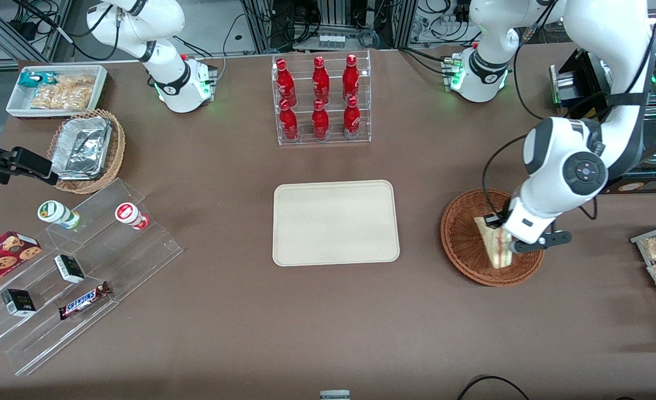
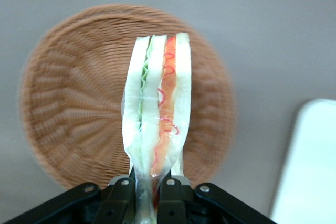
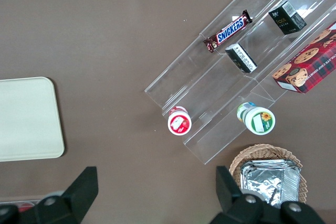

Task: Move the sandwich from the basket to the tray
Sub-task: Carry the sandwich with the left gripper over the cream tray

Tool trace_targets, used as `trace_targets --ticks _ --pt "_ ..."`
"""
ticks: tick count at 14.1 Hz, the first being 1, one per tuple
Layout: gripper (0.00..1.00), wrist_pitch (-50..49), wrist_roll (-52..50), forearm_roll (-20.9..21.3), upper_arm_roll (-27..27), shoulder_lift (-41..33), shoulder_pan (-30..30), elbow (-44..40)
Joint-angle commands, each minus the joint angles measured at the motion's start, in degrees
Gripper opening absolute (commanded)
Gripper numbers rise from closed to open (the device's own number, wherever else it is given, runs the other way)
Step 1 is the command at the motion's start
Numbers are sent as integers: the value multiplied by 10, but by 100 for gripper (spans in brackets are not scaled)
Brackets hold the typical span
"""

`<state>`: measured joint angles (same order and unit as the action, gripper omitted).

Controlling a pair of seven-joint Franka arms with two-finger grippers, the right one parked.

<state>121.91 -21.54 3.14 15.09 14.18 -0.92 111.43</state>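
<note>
Left wrist view: the jaws (image 2: 148, 192) are clamped tight on the sandwich (image 2: 156, 103), pinching its narrow end, with the layered edge of bread, red and green filling facing the camera. It hangs above the reddish-brown wicker basket (image 2: 68, 114), whether clear of the weave I cannot tell. From the front, the cream tray (image 1: 335, 222) lies bare on the desk (image 1: 328, 328), well apart from the basket, toward the parked arm's end.

The front view looks steeply down over the whole tabletop (image 1: 239, 333). The left wrist view sits close above its claw (image 2: 148, 195), facing down onto the basket (image 2: 68, 119). Both also catch the tray (image 1: 336, 222).
</note>
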Motion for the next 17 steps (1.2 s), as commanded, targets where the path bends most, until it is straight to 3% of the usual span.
trace_targets --ticks 1,10,14,17 --pt "9 -13 25 -7 19 31 36 -38" --pt "10 -28 -168 9 12 181 237 -202" --pt "10 -69 -231 7 9 261 288 -313" --pt "12 -65 -250 6 4 288 311 -329"
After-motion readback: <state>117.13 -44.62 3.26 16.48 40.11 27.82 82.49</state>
